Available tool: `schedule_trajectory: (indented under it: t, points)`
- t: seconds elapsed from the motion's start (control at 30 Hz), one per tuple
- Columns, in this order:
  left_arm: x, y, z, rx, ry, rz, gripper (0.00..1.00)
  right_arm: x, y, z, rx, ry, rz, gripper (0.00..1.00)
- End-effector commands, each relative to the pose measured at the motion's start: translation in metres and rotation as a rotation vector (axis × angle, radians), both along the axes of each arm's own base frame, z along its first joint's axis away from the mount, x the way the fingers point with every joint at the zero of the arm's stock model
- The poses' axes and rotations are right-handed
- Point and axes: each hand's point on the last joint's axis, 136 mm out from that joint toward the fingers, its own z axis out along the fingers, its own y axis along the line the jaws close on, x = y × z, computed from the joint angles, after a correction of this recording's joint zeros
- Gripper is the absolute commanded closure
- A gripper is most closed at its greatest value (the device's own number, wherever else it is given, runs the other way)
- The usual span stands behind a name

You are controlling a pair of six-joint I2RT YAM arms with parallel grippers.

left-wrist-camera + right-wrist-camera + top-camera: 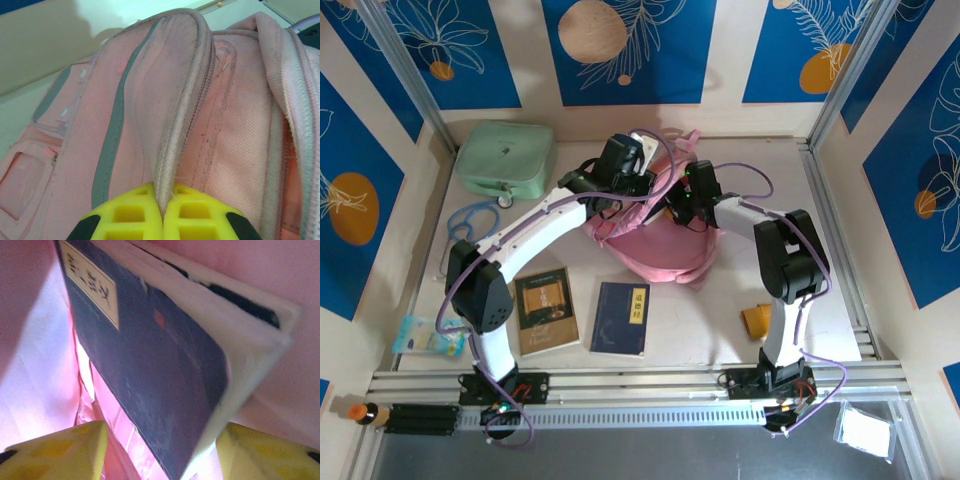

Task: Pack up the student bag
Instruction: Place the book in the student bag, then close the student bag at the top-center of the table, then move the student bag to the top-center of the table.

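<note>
**Pink student bag (pixel 655 255) half packed**

It slumps mid-table. The left gripper (pixel 162 212) is clamped on a fold of its zip rim, holding the mouth up. Inside, the right gripper's (pixel 162 432) fingers stand apart around a dark blue book (pixel 150 365). Packing looks partway: a brown book (pixel 545 310) and a second blue book (pixel 620 318) lie outside on the table (pixel 720 320).
</note>
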Motion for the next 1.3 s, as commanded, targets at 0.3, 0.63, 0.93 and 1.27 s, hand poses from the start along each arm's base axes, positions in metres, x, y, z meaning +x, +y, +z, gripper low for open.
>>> schedule_trajectory:
  t: [0.3, 0.63, 0.93, 1.27]
  points:
    - [0.013, 0.002, 0.038, -0.156, -0.096, 0.014, 1.00, -0.075, -0.061, 0.017, -0.114, -0.031, -0.001, 0.30]
    - [0.005, -0.025, -0.045, -0.178, 0.145, -0.049, 0.95, -0.122, -0.141, 0.045, -0.377, -0.138, -0.183, 0.27]
    - [-0.003, 0.030, -0.091, -0.354, 0.349, 0.212, 0.16, -0.113, -0.144, 0.065, -0.426, -0.175, -0.168, 0.19]
    - [-0.021, 0.075, -0.163, -0.449, 0.557, 0.404, 0.13, -0.103, -0.116, 0.056, -0.376, -0.154, -0.097, 0.19]
